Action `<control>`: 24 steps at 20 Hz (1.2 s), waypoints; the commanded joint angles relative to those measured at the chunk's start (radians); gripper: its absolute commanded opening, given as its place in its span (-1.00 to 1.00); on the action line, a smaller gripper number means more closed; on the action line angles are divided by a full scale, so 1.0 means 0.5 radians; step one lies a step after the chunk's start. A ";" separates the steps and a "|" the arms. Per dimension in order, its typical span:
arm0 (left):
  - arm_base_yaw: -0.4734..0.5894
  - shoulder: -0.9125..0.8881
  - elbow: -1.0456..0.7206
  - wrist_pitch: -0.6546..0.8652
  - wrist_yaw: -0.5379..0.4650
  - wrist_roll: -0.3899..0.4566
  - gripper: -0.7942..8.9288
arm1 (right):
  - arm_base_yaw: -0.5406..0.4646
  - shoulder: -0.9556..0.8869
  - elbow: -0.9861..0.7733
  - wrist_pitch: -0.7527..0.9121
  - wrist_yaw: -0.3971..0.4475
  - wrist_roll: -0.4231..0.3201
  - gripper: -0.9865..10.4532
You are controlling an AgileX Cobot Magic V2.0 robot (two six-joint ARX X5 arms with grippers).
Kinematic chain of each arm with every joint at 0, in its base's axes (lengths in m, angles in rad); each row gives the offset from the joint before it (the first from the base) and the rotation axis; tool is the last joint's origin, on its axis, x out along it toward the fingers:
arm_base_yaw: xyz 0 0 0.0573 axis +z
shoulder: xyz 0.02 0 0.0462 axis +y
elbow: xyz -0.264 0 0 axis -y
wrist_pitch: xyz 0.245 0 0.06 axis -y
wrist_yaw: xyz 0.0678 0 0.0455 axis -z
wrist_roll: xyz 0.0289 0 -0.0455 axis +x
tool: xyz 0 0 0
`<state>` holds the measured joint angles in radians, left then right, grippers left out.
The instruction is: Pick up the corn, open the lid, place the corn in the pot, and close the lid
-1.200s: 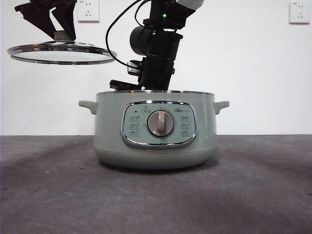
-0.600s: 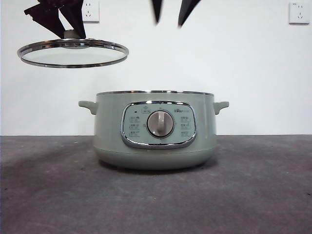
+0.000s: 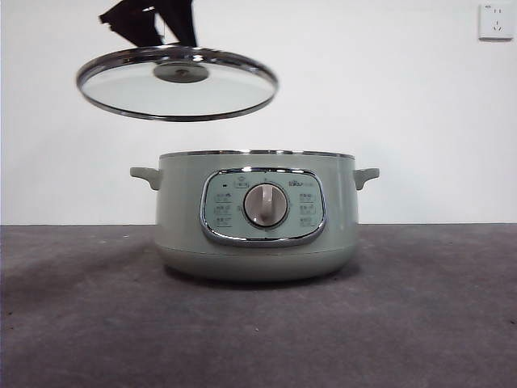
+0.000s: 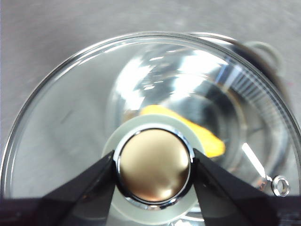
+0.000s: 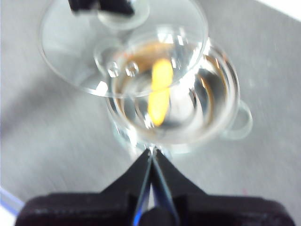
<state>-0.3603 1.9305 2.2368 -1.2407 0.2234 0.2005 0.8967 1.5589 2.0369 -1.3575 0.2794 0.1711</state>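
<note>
Since the earlier frames: the lid [image 3: 178, 83] has travelled from high at the side toward the pot [image 3: 255, 214]; it now hangs tilted above the pot's rim, partly over it and not yet centred. The second arm, which reached into the pot a second ago, has gone from the front view.
Meaning for the task: the corn [image 5: 160, 92] already lies inside the pot, so only closing is left. This looks like the carry-back stage of that last step.
Left gripper: the left gripper [image 4: 154, 169] is clenched on the lid's knob [image 4: 154, 165], one black jaw pressed to each side of it. In the front view it enters from the top edge, dark, directly above the lid.
Right gripper: the right gripper [image 5: 152, 162] is pulled back high above the bench [image 3: 436, 323], its jaws closed together and holding nothing; its camera looks down into the open pot.
Corn: seen through the glass from the left wrist as a yellow-orange shape on the pot's shiny floor, lying flat.
Next move calls for: sliding the lid further over until it is centred, levelling it, then lowering so the steel rim seats all round.
</note>
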 commanded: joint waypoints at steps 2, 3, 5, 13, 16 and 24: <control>-0.130 -0.015 0.021 0.046 -0.060 0.012 -0.85 | -0.002 -0.259 -0.387 -0.041 0.068 0.007 -0.84; -0.177 -0.014 0.021 0.046 -0.099 0.014 -0.85 | -0.002 -0.360 -0.505 -0.041 0.111 0.027 -0.84; -0.251 -0.008 0.021 0.045 -0.137 0.019 -0.85 | -0.002 -0.542 -0.689 -0.041 0.155 0.098 -0.84; -0.377 0.102 0.021 0.050 -0.194 -0.019 -0.85 | -0.002 -1.134 -1.016 -0.040 0.158 0.296 -0.84; -0.382 0.137 0.021 0.051 -0.191 -0.050 -0.85 | -0.002 -1.248 -1.051 -0.041 0.153 0.341 -0.84; -0.396 0.297 0.021 0.134 -0.187 -0.050 -0.85 | -0.001 -1.321 -1.059 -0.042 0.151 0.351 -0.84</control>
<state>-0.5533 2.0819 2.2368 -1.1927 0.1215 0.1822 0.8955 0.8978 1.5173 -1.3582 0.3557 0.3340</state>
